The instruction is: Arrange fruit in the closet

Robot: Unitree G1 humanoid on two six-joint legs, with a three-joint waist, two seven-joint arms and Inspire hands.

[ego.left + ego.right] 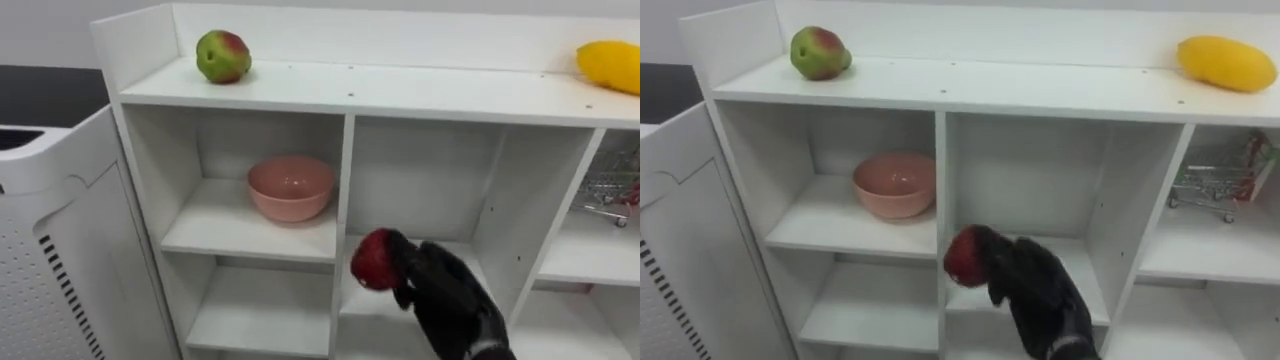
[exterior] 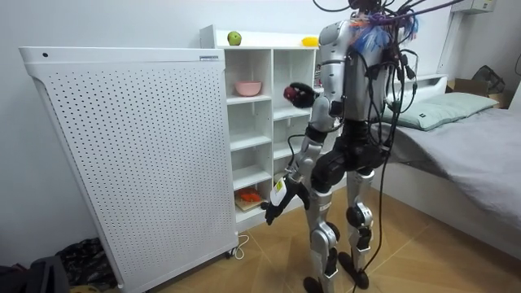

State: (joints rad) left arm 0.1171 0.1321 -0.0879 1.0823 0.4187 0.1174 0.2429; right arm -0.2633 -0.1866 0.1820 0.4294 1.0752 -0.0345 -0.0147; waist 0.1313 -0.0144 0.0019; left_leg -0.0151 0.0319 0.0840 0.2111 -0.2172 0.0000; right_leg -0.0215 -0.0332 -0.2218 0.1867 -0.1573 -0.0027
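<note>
The black right hand (image 1: 445,290) reaches up from the lower right, clenched round a red fruit (image 1: 374,260) held at its far end. The fruit is just before the closet's (image 1: 342,180) middle divider, lower than the pink bowl (image 1: 290,188). A green-red apple (image 1: 223,56) and a yellow fruit (image 1: 610,66) lie at the top shelf's ends. The left hand (image 2: 273,212) hangs low; it is open.

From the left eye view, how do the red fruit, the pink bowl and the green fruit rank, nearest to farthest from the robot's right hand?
1. Red fruit: held in the fingers of the right hand, low in the middle.
2. Pink bowl: up and to the left, in the cabinet's upper left compartment.
3. Green fruit: on the cabinet's top, far left.
</note>
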